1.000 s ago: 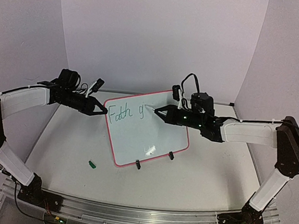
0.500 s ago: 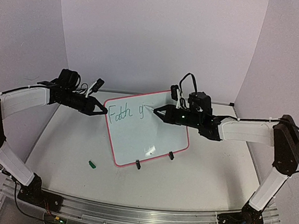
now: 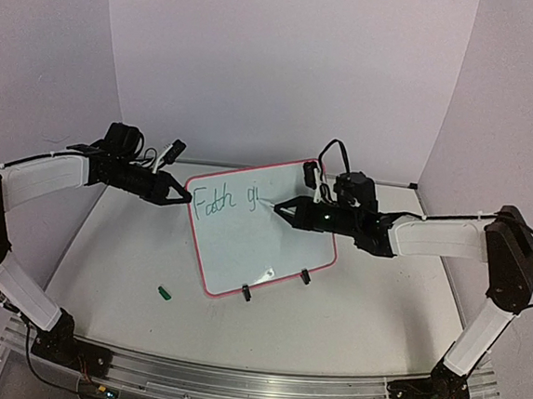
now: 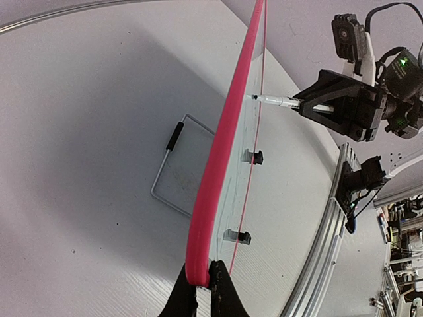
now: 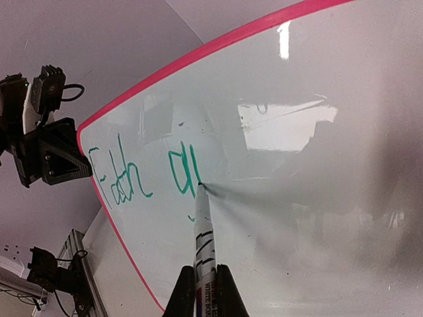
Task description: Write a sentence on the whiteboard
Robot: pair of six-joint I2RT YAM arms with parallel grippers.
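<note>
The whiteboard (image 3: 272, 247) with a pink-red rim stands tilted at mid-table on two black clip feet (image 3: 304, 278). My left gripper (image 3: 178, 194) is shut on its left rim; the left wrist view shows the rim (image 4: 221, 165) edge-on between the jaws. My right gripper (image 3: 283, 206) is shut on a white marker (image 5: 203, 238), whose tip touches the board just right of the green writing (image 5: 142, 175). The writing reads "Fath g" plus a fresh downstroke, on one line (image 3: 222, 200).
A small green marker cap (image 3: 164, 292) lies on the table in front of the board's left side. A wire stand (image 4: 175, 168) shows behind the board in the left wrist view. An aluminium rail (image 3: 232, 383) runs along the near edge.
The right gripper has moved the marker a little right and down, adding a stroke after the "g". The left gripper and the board have not moved.
</note>
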